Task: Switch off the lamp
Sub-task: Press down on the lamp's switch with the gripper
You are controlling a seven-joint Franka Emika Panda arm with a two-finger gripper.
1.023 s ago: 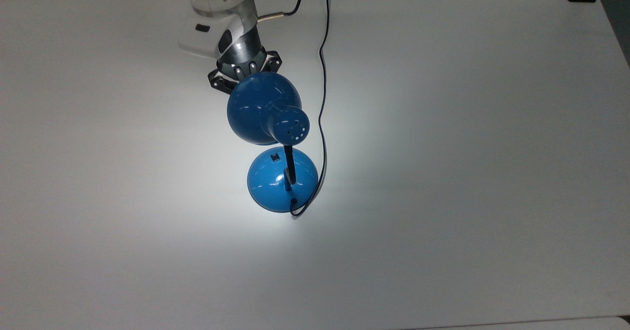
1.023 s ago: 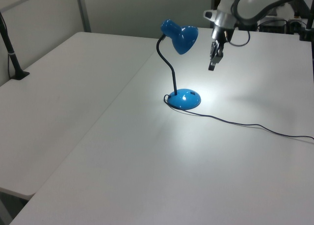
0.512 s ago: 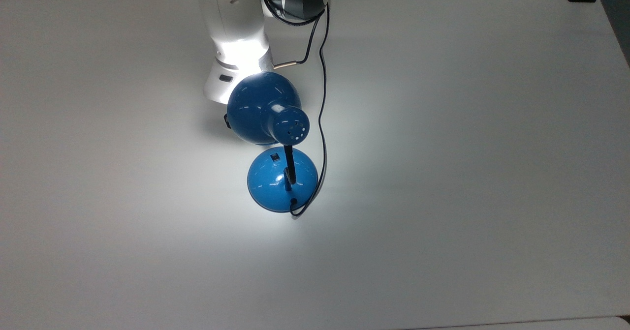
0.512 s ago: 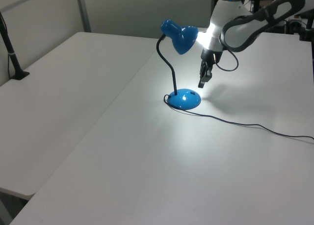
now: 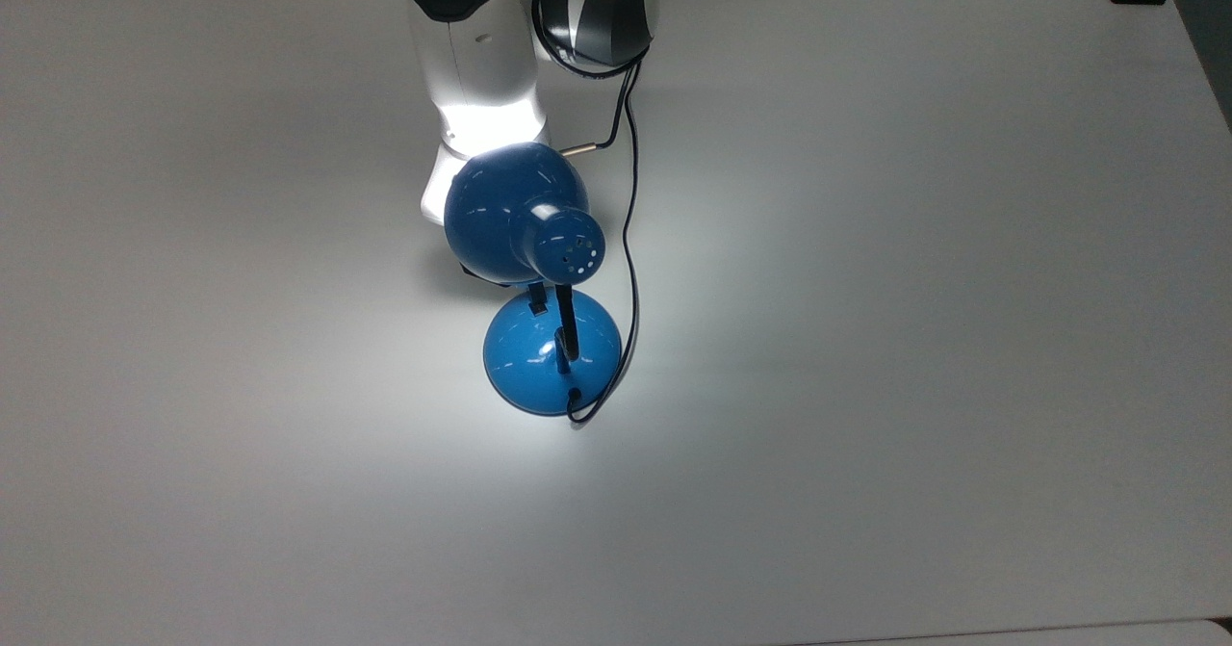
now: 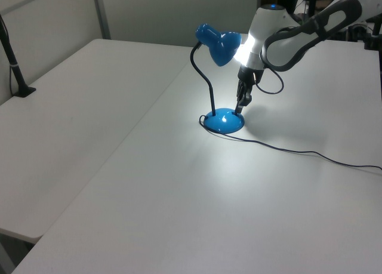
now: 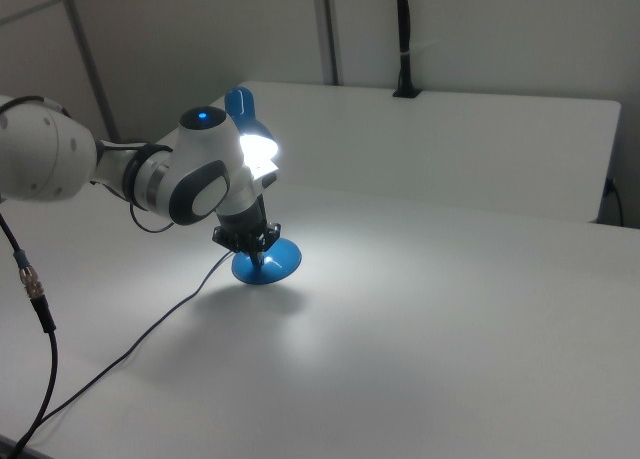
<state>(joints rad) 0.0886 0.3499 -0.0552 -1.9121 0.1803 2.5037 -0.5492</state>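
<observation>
Left view puts the lamp (image 6: pixel 221 77) near the middle of the white desk (image 6: pixel 149 196), its round blue base (image 6: pixel 225 120) planted on the surface, the black gooseneck (image 6: pixel 205 77) arching up to the dome shade (image 6: pixel 219 44). A bright pool of light lies around the base, so the lamp is on. The black cord (image 6: pixel 298 151) runs from the base toward the left view's right.

The pincer (image 6: pixel 240 104) points down under the shade, its tip at the right edge of the base in the left view, touching it or very nearly so. Its fingers are pressed together. In the top view the small black switch (image 5: pixel 538 306) sits on the far part of the base, partly under the rim of the shade, with the white arm (image 5: pixel 476 39) beyond it.

By my reading, the step in hand is the final approach to the switch. The next move calls for a short, well-aimed downward press on the switch, light enough not to slide the base or knock the shade overhead.
</observation>
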